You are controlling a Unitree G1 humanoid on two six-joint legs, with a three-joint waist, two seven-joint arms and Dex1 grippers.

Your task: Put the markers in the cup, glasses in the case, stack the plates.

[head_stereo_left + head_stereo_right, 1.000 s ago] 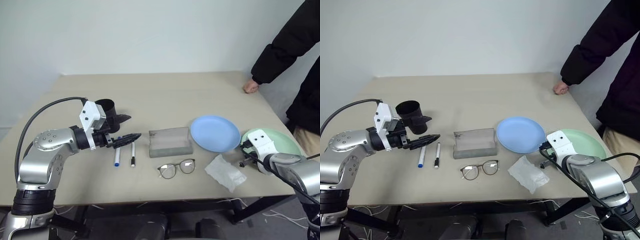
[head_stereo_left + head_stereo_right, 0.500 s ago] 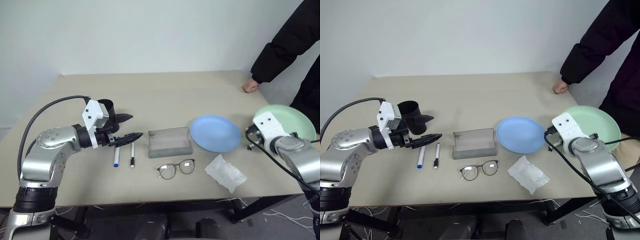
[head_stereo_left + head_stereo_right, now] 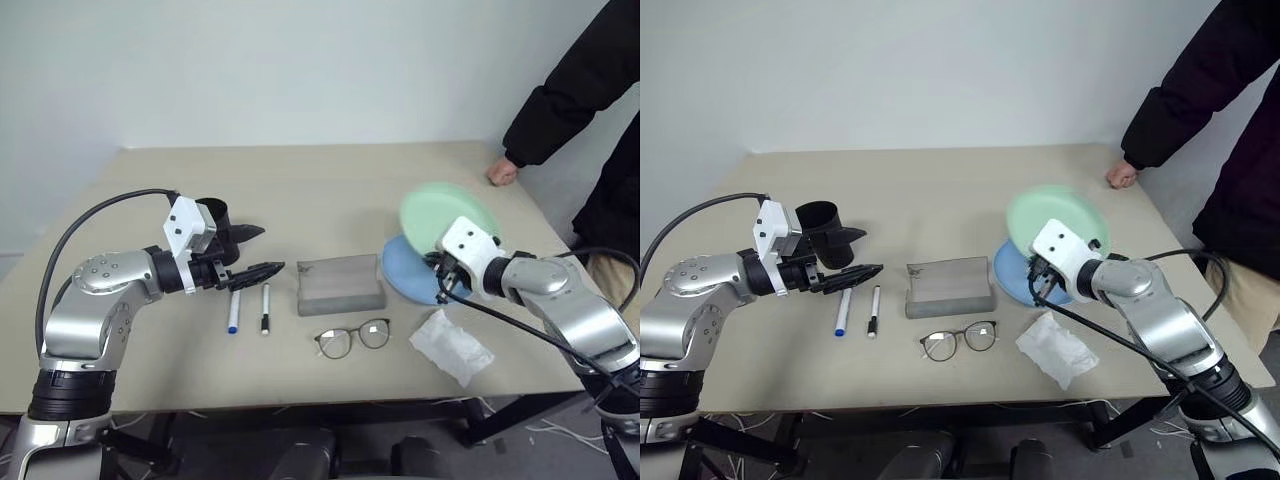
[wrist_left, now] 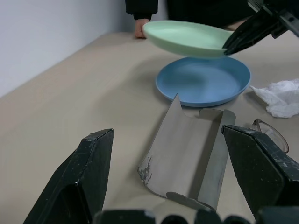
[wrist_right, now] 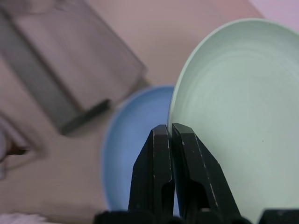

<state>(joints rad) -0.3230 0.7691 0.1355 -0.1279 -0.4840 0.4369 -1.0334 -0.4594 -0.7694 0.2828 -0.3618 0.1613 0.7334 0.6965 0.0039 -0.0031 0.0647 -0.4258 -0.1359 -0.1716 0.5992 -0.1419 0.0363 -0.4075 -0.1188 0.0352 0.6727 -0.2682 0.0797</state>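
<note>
With its two black fingers pinched on the rim of the round light green plastic plate (image 3: pixel 1055 212), the right gripper (image 3: pixel 1041 282) carries it above the light blue plate (image 4: pixel 202 81) near the table's right edge; stacking seems underway, so lowering squarely and letting go comes next. The left gripper (image 3: pixel 252 252) hangs spread and empty.

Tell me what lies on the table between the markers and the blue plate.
The grey case lies between the markers and the blue plate, as the left eye view shows.

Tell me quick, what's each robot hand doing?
Left gripper: open, holding nothing.
Right gripper: shut on the green plate, over the blue plate.
</note>
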